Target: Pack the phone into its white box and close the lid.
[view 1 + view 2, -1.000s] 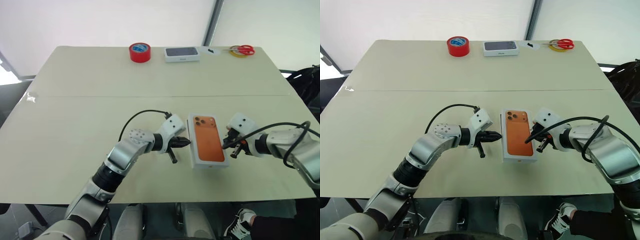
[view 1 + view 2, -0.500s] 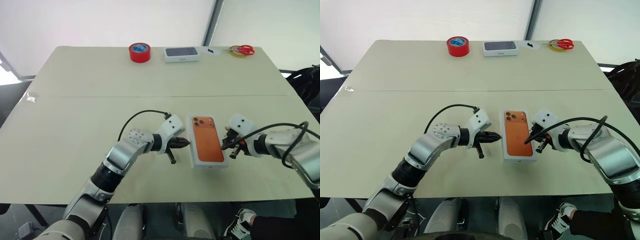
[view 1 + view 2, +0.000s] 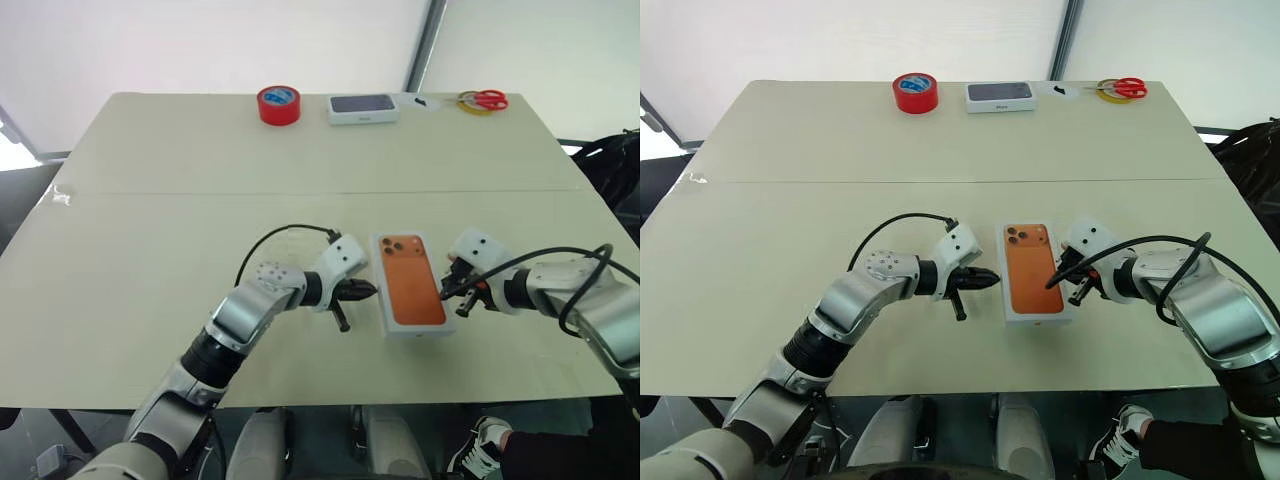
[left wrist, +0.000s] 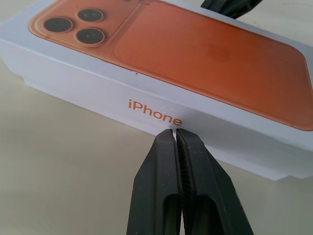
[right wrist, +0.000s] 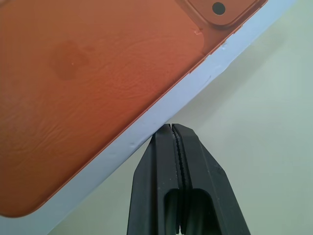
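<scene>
Basically done: lid with the orange phone print sits on the white box, near desk front edge. Phone presumably inside, can't see it. Left pincer clenched, empty, tips at the box's left side; right pincer clenched, empty, at its right side. Left: maybe seat lid fully; a gap shows at its lower edge.
</scene>
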Controlling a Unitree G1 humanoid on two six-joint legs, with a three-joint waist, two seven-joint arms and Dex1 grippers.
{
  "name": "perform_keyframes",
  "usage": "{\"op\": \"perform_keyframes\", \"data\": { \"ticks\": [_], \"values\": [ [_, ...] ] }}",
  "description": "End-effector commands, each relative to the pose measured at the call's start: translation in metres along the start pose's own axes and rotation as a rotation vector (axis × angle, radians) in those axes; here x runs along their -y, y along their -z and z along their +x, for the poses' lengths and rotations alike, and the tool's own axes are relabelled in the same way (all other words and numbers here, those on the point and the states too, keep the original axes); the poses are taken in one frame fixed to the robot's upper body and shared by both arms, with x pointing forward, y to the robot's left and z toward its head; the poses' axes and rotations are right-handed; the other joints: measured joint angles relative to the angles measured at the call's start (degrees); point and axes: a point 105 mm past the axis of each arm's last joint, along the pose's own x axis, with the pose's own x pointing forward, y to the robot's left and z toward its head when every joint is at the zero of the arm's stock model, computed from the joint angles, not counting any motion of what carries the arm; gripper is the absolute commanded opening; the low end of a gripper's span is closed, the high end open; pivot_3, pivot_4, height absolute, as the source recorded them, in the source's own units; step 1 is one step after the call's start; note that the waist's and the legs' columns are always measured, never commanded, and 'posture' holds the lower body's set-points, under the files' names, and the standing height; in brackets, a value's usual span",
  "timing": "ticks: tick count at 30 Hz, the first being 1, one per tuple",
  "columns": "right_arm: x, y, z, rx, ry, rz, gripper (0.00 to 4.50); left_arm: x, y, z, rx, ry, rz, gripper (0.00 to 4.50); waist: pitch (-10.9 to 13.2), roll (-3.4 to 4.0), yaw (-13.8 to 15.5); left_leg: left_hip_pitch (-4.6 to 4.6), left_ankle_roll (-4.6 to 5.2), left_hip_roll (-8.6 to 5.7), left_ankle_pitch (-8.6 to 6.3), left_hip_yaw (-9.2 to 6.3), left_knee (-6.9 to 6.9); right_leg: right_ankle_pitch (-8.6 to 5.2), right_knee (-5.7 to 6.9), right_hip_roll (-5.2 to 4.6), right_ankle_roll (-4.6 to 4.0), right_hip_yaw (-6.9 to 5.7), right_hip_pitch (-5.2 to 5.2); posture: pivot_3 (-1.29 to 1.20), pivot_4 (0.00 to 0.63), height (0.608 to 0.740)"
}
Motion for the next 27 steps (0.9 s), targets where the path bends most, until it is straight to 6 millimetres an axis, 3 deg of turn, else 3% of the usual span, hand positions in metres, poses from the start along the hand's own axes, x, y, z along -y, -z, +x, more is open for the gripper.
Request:
{"op": "perform_keyframes", "data": {
  "ticks": [1,8,12,14,17,20,27],
  "values": [
    [-0.007,-0.012,-0.003,0.045,-0.029,-0.051,0.03,0.011,-0.014,0.003,0.04,0.039,0.046,0.1,0.0,0.0,0.0,0.0,0.0,0.0,0.0,0.0,0.0,0.0,0.0,0.0,0.01,0.0,0.0,0.0,0.15,0.732],
    [-0.006,-0.011,-0.004,0.036,-0.025,-0.052,0.03,0.01,-0.012,0.004,0.036,0.03,0.046,0.1,0.0,0.0,0.0,0.0,0.0,0.0,0.0,0.0,0.0,0.01,0.0,0.0,0.02,0.0,0.01,0.0,0.15,0.732],
    [0.013,-0.008,-0.025,0.028,0.042,-0.082,0.03,-0.01,-0.016,-0.013,0.072,-0.039,0.008,0.1,0.0,0.0,0.1,0.0,0.0,-0.01,0.0,0.0,0.0,0.01,0.0,0.0,0.02,0.0,0.01,0.0,0.15,0.732],
    [0.013,-0.01,-0.035,0.047,0.027,-0.106,0.03,-0.017,-0.022,-0.02,0.106,-0.063,-0.01,0.1,0.0,0.0,0.0,-0.01,0.0,-0.01,0.0,0.0,0.01,0.01,-0.01,-0.01,0.02,0.0,0.01,0.0,0.15,0.732],
    [0.004,-0.011,-0.044,0.076,-0.03,-0.132,0.03,-0.022,-0.037,-0.024,0.171,-0.075,-0.036,0.1,0.0,-0.01,0.0,0.02,0.0,0.0,0.0,-0.01,0.01,0.01,0.0,0.01,0.03,-0.01,0.04,0.0,0.15,0.732],
    [-0.015,-0.01,-0.045,0.107,-0.121,-0.14,0.03,-0.021,-0.051,-0.016,0.206,-0.063,-0.058,0.1,0.0,-0.02,0.3,0.04,0.0,0.0,0.0,-0.04,0.02,0.03,0.0,0.02,0.06,-0.03,0.1,0.0,0.15,0.732],
    [-0.044,0.003,-0.029,0.089,-0.199,-0.098,0.03,-0.015,-0.042,0.017,0.111,-0.054,-0.058,0.1,0.0,-0.03,0.1,0.15,0.0,-0.05,0.0,-0.05,0.1,0.0,-0.04,-0.01,0.02,-0.04,0.27,0.0,0.15,0.732]
  ]
}}
